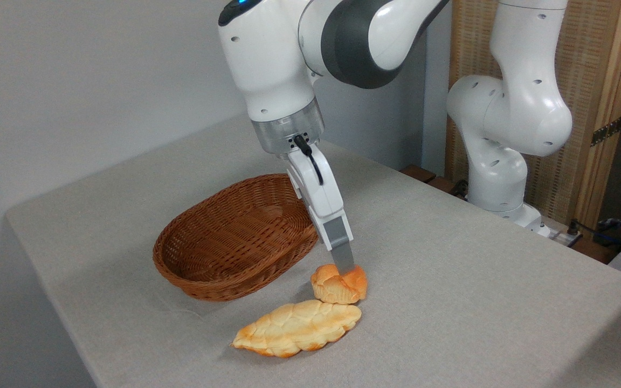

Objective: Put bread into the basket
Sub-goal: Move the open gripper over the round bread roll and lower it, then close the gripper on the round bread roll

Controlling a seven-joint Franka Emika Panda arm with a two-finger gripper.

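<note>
bun not yet lifted, basket empty

the bread [339,284] sits on the grey table [477,302], just beside the basket [235,237] on its right-hand near side and apart from its rim. it touches the long pale braided loaf [297,327], which lies on the side of the bun away from the basket. the basket holds nothing.

the gripper [344,265] is tilted down over the bun, and its visible finger tip meets the bun's knotted top. only one finger shows from this edge-on view, but the fingers are spread; i cannot tell whether they have any hold on the bun.

by my reading, the reach is about done, while the grasp, the lift, the short carry to the basket and the release all remain. the loaf pressed against the bun may get nudged when the bun comes up.
</note>
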